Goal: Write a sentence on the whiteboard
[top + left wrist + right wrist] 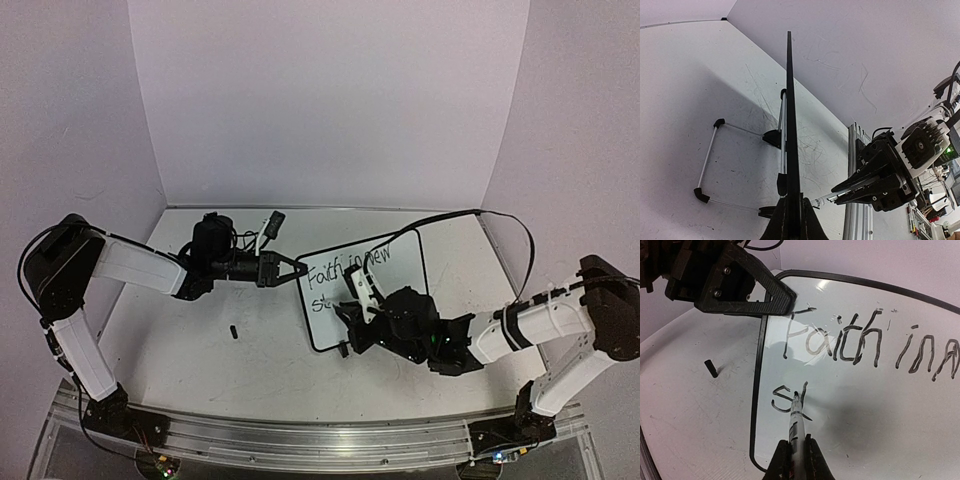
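Right gripper (797, 444) first: jaws pressed together on a marker (794, 421), pinching its barrel so the tip points away from the wrist. That tip sits right at the upright stroke of the second letter on the lower line, and looks to be against the surface. Around it is the whiteboard (855, 405), propped up at a tilt near the middle of the table (200, 360), a little to the right. The sentence (860, 340) reads "Faith in new" along the top line from the overhead view, and below it there are only an "s" and the start of a "t".

Over to the left gripper (792, 202): it is clamped on the whiteboard's thin black frame at the upper left corner, with the board seen edge-on between the fingers. Behind the board, its wire stand (710, 165) with black feet rests on the table. To the left of the board, well apart from it, a small black cylinder (233, 331) lies on the tabletop.
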`<state>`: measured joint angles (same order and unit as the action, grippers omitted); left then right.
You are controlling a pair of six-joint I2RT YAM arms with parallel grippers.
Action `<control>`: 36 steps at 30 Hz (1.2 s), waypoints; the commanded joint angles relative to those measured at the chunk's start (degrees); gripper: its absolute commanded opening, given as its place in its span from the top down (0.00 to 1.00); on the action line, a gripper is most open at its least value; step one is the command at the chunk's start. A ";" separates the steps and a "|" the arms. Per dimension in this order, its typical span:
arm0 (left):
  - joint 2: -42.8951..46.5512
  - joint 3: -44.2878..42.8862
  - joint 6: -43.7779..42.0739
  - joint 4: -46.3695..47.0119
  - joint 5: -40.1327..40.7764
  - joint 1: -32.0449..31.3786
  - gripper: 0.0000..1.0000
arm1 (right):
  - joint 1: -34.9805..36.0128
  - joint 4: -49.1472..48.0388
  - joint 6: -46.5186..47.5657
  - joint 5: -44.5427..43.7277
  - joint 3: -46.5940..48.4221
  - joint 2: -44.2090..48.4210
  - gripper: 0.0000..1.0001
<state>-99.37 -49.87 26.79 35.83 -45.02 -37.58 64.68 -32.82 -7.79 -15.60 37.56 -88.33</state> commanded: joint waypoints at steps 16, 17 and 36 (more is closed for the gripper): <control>0.86 -1.71 0.02 -1.29 -5.33 -2.16 1.00 | -0.04 0.99 -1.70 -7.08 -2.49 6.33 1.00; 0.90 -1.67 0.02 -1.30 -5.30 -2.15 1.00 | -0.06 -0.45 -1.05 -5.37 -3.97 7.88 1.00; 1.10 -1.72 0.11 -1.29 -5.38 -2.14 1.00 | -0.06 -1.21 -1.38 -5.04 -2.48 3.94 1.00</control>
<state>-99.37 -49.87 26.79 35.83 -44.99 -37.60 64.64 -32.96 -8.25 -17.12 32.91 -84.51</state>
